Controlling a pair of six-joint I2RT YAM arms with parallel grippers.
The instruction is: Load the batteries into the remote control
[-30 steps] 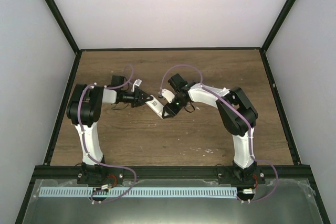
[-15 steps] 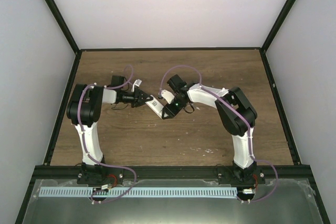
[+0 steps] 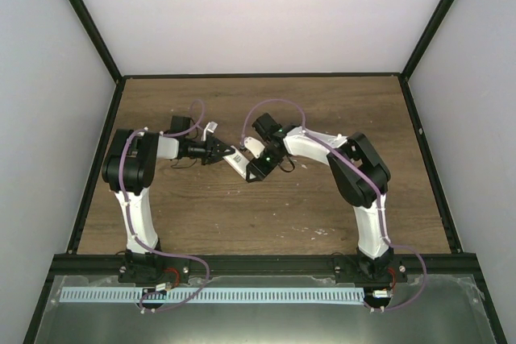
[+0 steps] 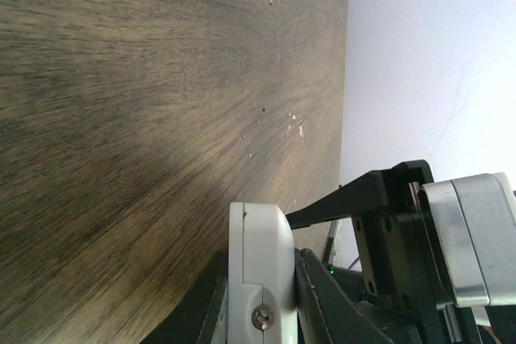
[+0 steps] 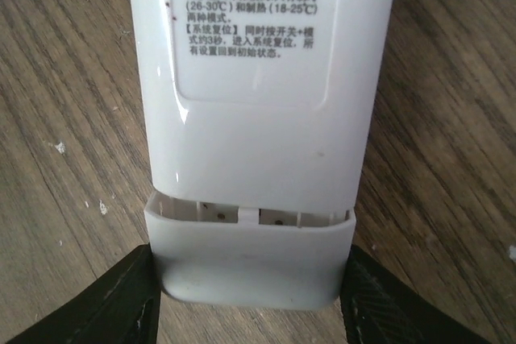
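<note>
At the remote control [image 3: 239, 162] (one end each): left hand [image 3: 226, 153] and right hand [image 3: 253, 170].

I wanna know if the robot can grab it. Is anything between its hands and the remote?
Nothing visible stands between them. The left gripper clamps one end of the remote, and the right gripper is opening around the other end. No batteries show in any view.

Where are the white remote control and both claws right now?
white flat plastic remote control [image 5: 258, 78], right wrist view, on its printed back label.
left claw [image 3: 226, 152], top view, midway between its fingertips.
right claw [image 3: 252, 172], top view, midway between its fingertips.
</note>
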